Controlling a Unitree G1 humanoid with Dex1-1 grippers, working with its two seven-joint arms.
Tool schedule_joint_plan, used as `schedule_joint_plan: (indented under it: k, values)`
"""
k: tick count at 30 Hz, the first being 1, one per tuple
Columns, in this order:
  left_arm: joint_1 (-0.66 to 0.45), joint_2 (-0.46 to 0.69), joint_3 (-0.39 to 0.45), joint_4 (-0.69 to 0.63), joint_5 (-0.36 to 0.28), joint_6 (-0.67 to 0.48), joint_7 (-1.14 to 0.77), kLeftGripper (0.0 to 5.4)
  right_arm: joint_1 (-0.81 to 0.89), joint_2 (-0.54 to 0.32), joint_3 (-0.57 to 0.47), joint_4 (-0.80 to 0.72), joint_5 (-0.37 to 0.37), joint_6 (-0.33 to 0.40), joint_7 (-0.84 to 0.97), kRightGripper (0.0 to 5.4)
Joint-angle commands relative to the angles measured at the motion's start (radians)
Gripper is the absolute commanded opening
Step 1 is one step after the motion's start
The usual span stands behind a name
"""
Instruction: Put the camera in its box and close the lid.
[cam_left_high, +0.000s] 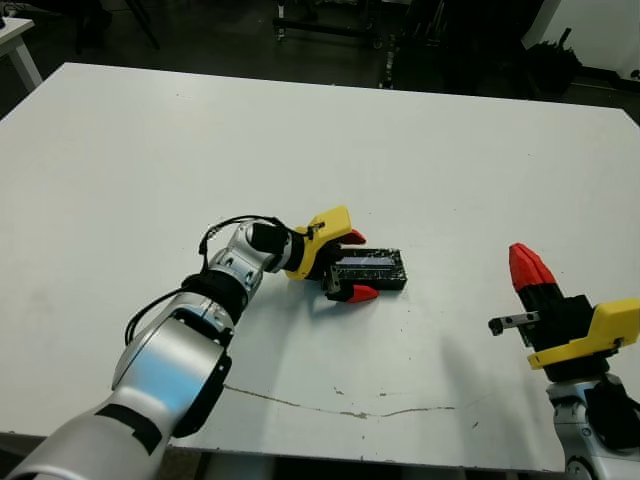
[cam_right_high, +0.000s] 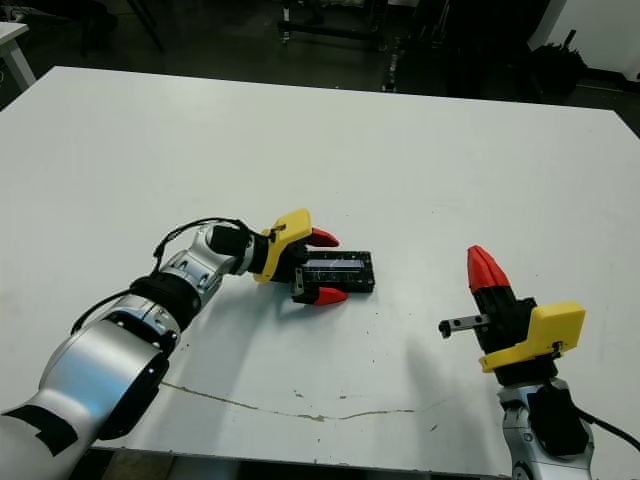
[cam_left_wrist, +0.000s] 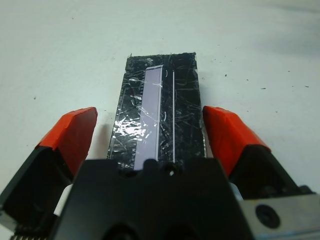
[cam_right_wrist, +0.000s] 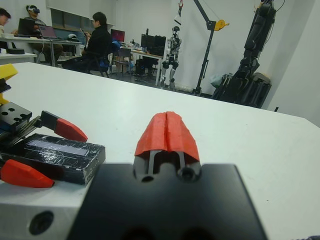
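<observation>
The lid (cam_left_wrist: 157, 115), glossy black with a pale stripe, lies flat on top of the box (cam_right_wrist: 65, 167) near the table's middle. No white lining shows. The camera is hidden from every view. My left gripper (cam_left_high: 356, 265) is open and straddles the closed box's near end. One red finger (cam_left_wrist: 75, 130) stands on each side, with a small gap to the box walls. My right gripper (cam_left_high: 528, 265) is shut with nothing in it. It hovers roughly level over the table's front right, well apart from the box, and its red tips (cam_right_wrist: 167, 131) are pressed together.
A thin dark crack (cam_left_high: 340, 410) runs across the white table (cam_left_high: 300, 140) near its front edge. Beyond the far edge sit people at desks (cam_right_wrist: 97, 42), and a standing humanoid (cam_right_wrist: 174, 45) and dark equipment (cam_right_wrist: 250, 75) are further back.
</observation>
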Motion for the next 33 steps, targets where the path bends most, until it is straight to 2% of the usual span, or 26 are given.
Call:
schedule_joint_plan:
  k: [1,7,13,17,19,26,30,33]
  values:
    - [0.06,-0.136,-0.034,0.015,0.019,0.013,-0.078,5.38,0.01,-0.014,-0.007,0.014,-0.012,-0.008,0.003,0.0]
    - [0.047,-0.08,0.02,-0.09,-0.063,0.124,-0.204,5.38,0.01,-0.011,-0.006,0.009,0.007,0.009,0.006,0.0]
    - [0.098,0.015,0.093,-0.349,-0.154,0.279,-0.223,5.38,0.008,-0.01,0.001,0.014,-0.004,-0.007,0.008,0.0]
    - [0.111,0.063,0.152,-0.471,-0.232,0.362,-0.226,5.38,0.006,-0.011,0.004,0.015,-0.007,-0.007,0.008,0.0]
    - [0.115,0.078,0.166,-0.51,-0.257,0.369,-0.215,5.38,0.004,-0.011,0.004,0.018,-0.006,-0.01,0.009,0.0]
    - [0.134,0.091,0.217,-0.597,-0.287,0.365,-0.061,5.38,0.004,-0.013,0.004,0.021,-0.007,-0.016,0.011,0.0]
    - [0.207,0.079,0.234,-0.748,-0.283,0.384,0.106,5.38,0.004,-0.015,0.002,0.022,-0.01,-0.018,0.012,0.0]
    - [0.287,0.042,0.245,-0.891,-0.304,0.42,0.237,5.38,0.004,-0.016,0.003,0.025,-0.011,-0.025,0.016,0.0]
